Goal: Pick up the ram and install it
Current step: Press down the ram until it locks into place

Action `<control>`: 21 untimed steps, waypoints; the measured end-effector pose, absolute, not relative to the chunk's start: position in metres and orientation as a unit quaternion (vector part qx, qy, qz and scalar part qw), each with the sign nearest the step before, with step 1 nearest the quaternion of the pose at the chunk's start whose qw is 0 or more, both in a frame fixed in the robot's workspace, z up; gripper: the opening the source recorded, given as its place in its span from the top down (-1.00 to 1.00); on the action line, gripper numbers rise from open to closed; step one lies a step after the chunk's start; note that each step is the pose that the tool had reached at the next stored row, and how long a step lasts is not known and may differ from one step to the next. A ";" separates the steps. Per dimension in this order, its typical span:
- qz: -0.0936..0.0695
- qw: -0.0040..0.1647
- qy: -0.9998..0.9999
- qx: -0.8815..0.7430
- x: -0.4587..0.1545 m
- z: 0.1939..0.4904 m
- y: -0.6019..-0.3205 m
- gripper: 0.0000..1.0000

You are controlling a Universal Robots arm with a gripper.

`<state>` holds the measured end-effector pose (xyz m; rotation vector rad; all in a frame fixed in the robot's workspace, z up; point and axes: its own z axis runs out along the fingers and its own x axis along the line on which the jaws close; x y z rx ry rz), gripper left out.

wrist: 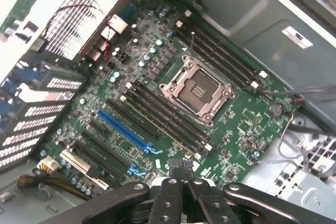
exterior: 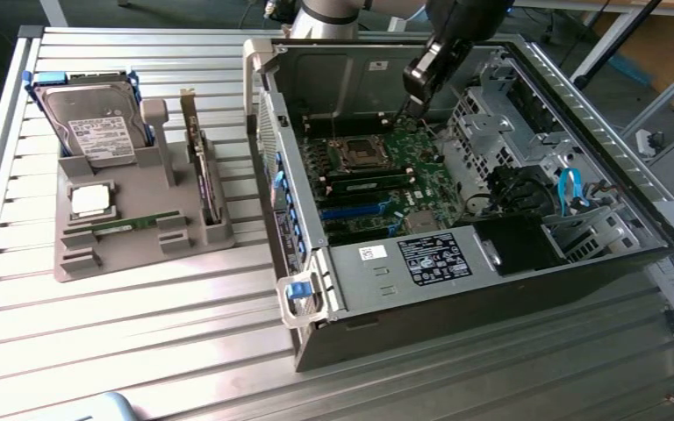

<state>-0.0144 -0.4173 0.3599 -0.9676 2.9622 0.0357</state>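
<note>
The ram (exterior: 124, 225) is a thin green stick lying flat in the front slot of the grey holder tray (exterior: 138, 254), at the exterior view's left, well away from the arm. My gripper (exterior: 417, 95) hangs inside the open computer case (exterior: 431, 289), above the motherboard (exterior: 390, 171). In the wrist view the gripper (wrist: 181, 170) is shut, its black fingertips (wrist: 176, 167) pressed together with nothing between them. Beneath it lie the long black memory slots (wrist: 163, 116) beside the empty processor socket (wrist: 197, 90).
The tray also carries a hard drive (exterior: 97, 127), a square silver processor (exterior: 91, 200) and a dark expansion card (exterior: 204, 171) standing on edge. Case walls, a drive cage (exterior: 495, 123) and blue cables (exterior: 571, 193) surround the motherboard. My arm is behind the case.
</note>
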 end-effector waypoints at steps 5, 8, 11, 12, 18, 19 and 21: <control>0.011 0.013 0.962 -0.273 -0.014 0.360 -0.417 0.80; 0.011 0.013 0.968 -0.251 -0.014 0.360 -0.417 0.80; 0.010 0.014 0.973 -0.229 -0.014 0.360 -0.417 0.80; 0.010 0.014 0.975 -0.222 -0.014 0.360 -0.417 0.80; 0.010 0.014 0.984 -0.178 -0.014 0.360 -0.417 0.80; 0.010 0.014 0.985 -0.170 -0.014 0.360 -0.417 0.80; 0.009 0.014 0.988 -0.155 -0.014 0.360 -0.417 0.80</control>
